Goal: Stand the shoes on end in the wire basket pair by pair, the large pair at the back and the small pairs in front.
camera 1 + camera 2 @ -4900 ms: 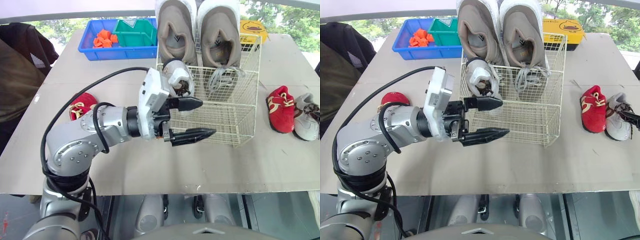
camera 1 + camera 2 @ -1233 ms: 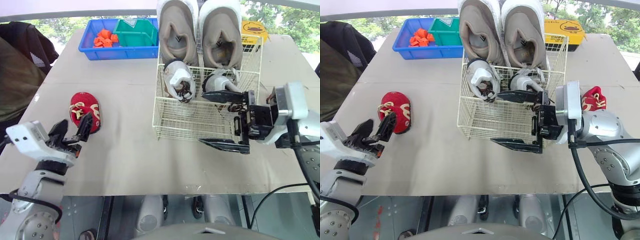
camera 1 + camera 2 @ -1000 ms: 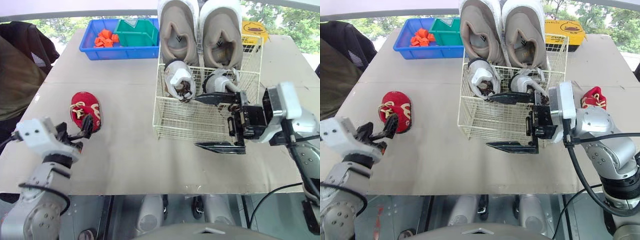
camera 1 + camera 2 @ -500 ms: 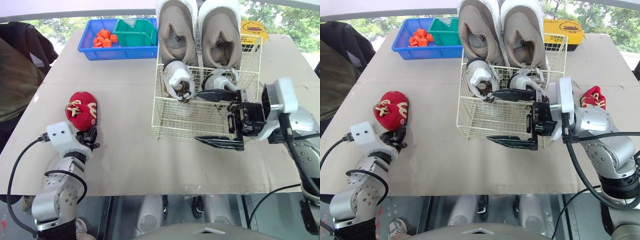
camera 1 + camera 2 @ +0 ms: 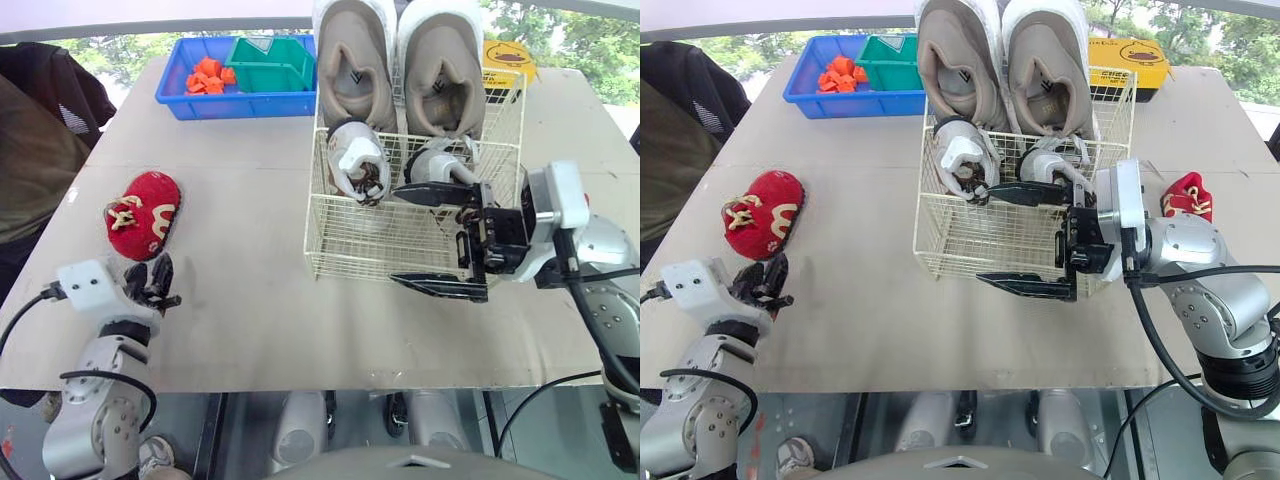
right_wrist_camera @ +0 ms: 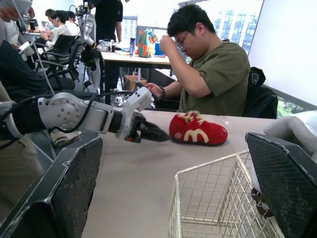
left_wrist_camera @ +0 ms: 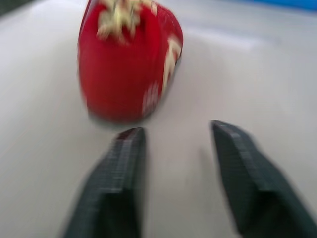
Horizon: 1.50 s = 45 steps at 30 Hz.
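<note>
Logging wire basket (image 5: pixel 360 250) at middle of counter (image 5: pixel 260 330). Counted two pairs stood on end inside: large beige pair (image 5: pixel 352 60) along its 12 o'clock side, small grey pair (image 5: pixel 355 160) side by side just in front, toward 6 o'clock.

Found first red shoe (image 5: pixel 143 213) lying on counter at 9 o'clock from basket, well apart from it, cream laces up. Spotted second red shoe (image 5: pixel 1185 195) at 3 o'clock from basket, partly hidden behind right arm.

Noted left gripper (image 7: pixel 173 131) low over counter at 6 o'clock of first red shoe, fingers (image 7: pixel 124 163) spread and aimed at it, pinching nothing. Tips just short of shoe; cannot tell through blur whether touching.

Noted right gripper (image 5: pixel 395 237) at basket's 4 o'clock corner, spread wide, gripping nothing. Saw upper finger across top of right-hand grey shoe, lower finger outside basket's 6 o'clock wall, well above counter. Cannot tell contact with shoe or wire.

Marked blue bin (image 5: pixel 180 100) at 10 o'clock from basket, with orange pieces (image 5: pixel 207 76) and green bin (image 5: pixel 270 65) in it. Marked yellow box (image 5: pixel 1130 55) at 1 o'clock, behind basket. Saw person (image 6: pixel 213 69) in olive shirt seated beyond first red shoe, off counter's edge.
</note>
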Each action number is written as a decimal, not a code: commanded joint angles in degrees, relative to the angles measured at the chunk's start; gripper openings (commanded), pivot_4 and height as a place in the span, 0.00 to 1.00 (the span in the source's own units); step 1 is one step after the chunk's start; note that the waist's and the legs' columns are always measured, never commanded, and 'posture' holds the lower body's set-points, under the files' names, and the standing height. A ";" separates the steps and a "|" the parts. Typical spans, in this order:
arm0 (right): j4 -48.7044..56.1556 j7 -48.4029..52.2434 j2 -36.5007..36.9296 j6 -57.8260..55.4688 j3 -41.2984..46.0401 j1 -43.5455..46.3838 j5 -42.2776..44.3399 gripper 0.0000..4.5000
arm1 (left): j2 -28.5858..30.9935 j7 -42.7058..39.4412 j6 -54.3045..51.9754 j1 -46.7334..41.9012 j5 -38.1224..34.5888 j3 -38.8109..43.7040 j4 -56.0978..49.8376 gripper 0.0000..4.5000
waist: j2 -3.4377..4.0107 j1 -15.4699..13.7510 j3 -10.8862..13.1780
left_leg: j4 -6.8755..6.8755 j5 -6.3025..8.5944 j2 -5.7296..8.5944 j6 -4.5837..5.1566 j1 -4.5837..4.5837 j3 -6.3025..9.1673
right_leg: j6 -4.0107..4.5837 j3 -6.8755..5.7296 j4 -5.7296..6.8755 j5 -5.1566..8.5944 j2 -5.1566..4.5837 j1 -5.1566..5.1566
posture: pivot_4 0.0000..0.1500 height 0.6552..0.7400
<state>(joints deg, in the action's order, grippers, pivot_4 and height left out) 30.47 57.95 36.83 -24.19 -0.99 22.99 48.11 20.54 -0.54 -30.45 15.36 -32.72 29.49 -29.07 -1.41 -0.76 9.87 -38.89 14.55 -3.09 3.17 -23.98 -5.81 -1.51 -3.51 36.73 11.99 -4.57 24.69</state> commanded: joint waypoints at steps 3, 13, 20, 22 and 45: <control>0.98 0.27 -0.04 0.61 1.70 -0.13 0.09 1.00 | 2.00 3.64 -2.28 -1.57 2.66 3.84 -2.77 0.99 | 0.00 -0.03 0.00 | 0.00 0.05 0.00 -0.08 0.00 0.03 | 0.00 -0.03 0.01 0.00 0.01 0.00 | 1.00 1.00; 3.03 -2.00 -0.05 0.21 2.11 -1.54 -0.62 1.00 | 15.04 -4.64 -4.85 -13.67 6.16 2.75 16.32 0.99 | 0.01 -0.09 0.01 | 0.00 -0.05 -0.01 0.07 -0.01 0.08 | 0.00 -0.11 0.02 0.00 0.31 -0.01 | 1.00 1.00; 5.40 -4.44 0.54 -0.20 3.08 -3.17 -0.99 1.00 | 18.67 -15.26 0.11 -20.40 7.69 -0.70 30.15 0.69 | 0.04 -0.11 0.01 | 0.05 -0.04 -0.01 0.06 -0.02 0.05 | 0.00 -0.10 0.01 0.00 0.22 0.01 | 1.00 1.00; 5.54 -4.81 0.69 -0.34 3.16 -3.18 -1.12 1.00 | 18.37 -17.08 0.93 -20.70 7.15 -0.59 30.29 0.50 | 0.06 -0.12 0.01 | 0.05 0.08 -0.02 -0.16 -0.01 0.09 | 0.00 -0.15 0.02 0.00 0.00 0.02 | 1.00 1.00; -12.75 -3.00 8.60 -15.48 6.37 27.18 5.32 1.00 | 33.88 -51.90 16.40 -16.06 -13.52 12.17 -4.35 0.08 | 0.42 0.33 0.45 | -0.28 -0.11 0.08 0.05 -0.84 0.30 | 0.01 -0.44 0.10 -0.01 0.18 0.55 | 1.00 1.00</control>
<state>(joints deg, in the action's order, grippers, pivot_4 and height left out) 17.85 54.06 43.91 -37.12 3.11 47.52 51.93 53.01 -49.46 -15.59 0.50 -44.56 39.43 -32.51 -0.98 -0.43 10.32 -39.16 14.45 -3.00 3.23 -24.81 -5.56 -1.50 -3.90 36.80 11.97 -4.36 25.24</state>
